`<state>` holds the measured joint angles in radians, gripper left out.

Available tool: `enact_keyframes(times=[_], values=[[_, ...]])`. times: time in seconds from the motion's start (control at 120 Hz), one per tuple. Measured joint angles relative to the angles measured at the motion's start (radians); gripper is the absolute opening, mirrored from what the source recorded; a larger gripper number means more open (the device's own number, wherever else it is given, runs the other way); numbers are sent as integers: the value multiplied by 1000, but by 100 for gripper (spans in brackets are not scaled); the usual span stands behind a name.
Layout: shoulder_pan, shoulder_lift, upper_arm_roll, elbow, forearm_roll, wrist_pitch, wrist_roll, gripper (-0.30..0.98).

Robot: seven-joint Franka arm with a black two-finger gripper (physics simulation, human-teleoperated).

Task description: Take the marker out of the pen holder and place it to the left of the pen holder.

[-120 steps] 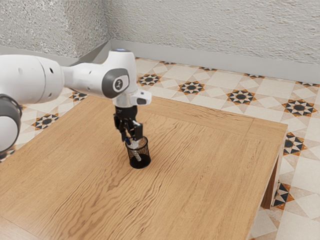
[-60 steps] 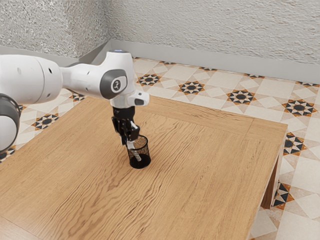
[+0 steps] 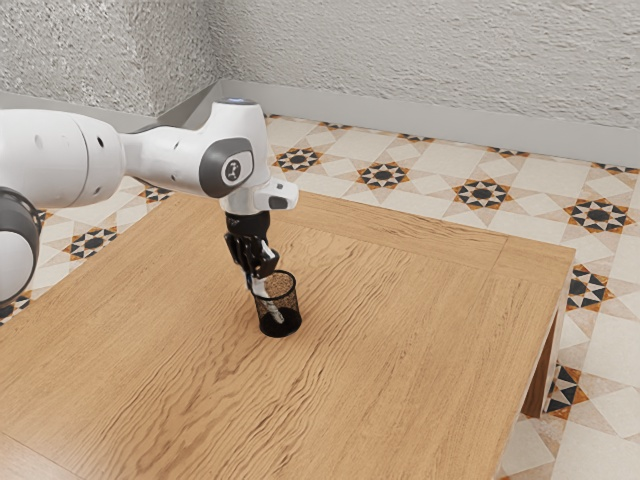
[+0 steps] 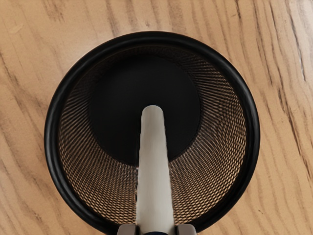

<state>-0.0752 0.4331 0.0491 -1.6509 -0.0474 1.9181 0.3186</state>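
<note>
Marker (image 4: 154,166), probably light, stiff and slippery, leans inside the pen holder (image 4: 252,127), left of the exterior view's centre. Your gripper (image 4: 157,229) pinches its upper end, likely the best hold.

The desk (image 3: 410,350) is light brown wood with darker, wavy grain, and a band of boards runs along its far edge in the exterior view. At the exterior view's right, a darker brown leg (image 3: 539,380) stands beneath its top. Directly on the desk, upright, stands the pen holder (image 3: 295,303), a round cup of black mesh with a thick, smooth rim and a solid black base. The wrist view shows wood grain around the rim and brown through the mesh
</note>
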Motion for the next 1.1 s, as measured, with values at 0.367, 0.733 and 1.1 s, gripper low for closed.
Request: enact_keyframes(times=[0.367,0.733,1.1], values=[[0,-55,0,-1,32,5,-14,-8],[69,-324,34,-176,177,2,-62,-10],[101,-267,142,-397,277,635,-51,-10]])
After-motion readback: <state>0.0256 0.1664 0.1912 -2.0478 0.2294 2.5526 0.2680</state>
